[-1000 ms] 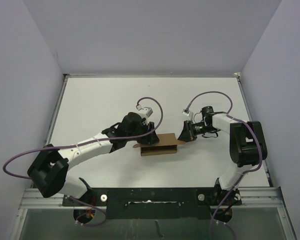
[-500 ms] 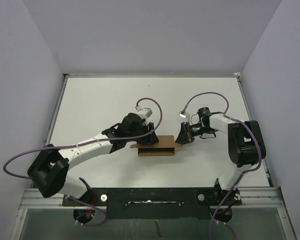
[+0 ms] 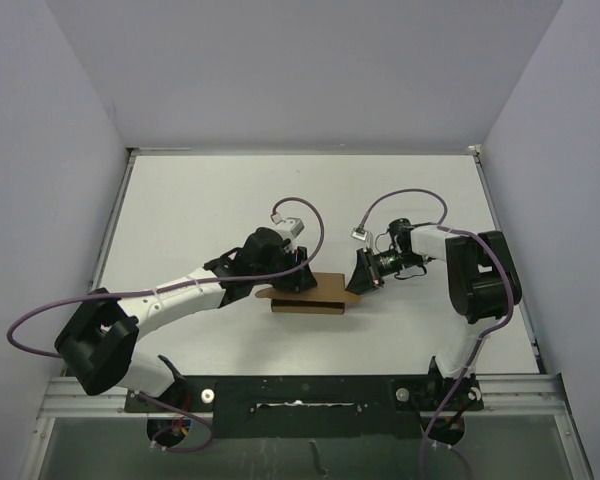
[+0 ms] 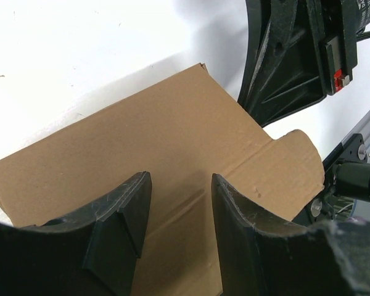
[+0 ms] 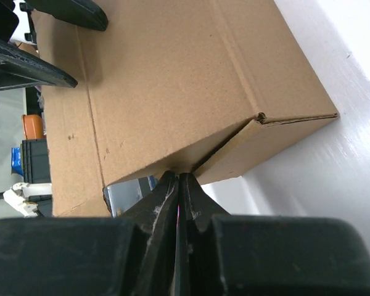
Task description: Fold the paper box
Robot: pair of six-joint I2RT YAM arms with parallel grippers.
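Note:
The paper box (image 3: 310,294) is a brown cardboard sheet, partly folded, lying flat at the table's middle front. My left gripper (image 3: 296,281) is open, its two fingers pressed down on the box's top panel (image 4: 172,129) with a crease line between them; nothing is held. My right gripper (image 3: 357,279) is shut, and its tips (image 5: 180,177) push against the box's right end where a side flap (image 5: 265,139) folds in under the top panel (image 5: 172,74). The right gripper's black body shows in the left wrist view (image 4: 290,55).
The white table (image 3: 200,210) is walled at the back and both sides. An aluminium rail (image 3: 300,385) runs along the near edge. Purple cables loop above both wrists (image 3: 310,215).
My right gripper has moved left, pushing the box's right end inward. The box has slid a little left. My left gripper has stayed pressed on the box.

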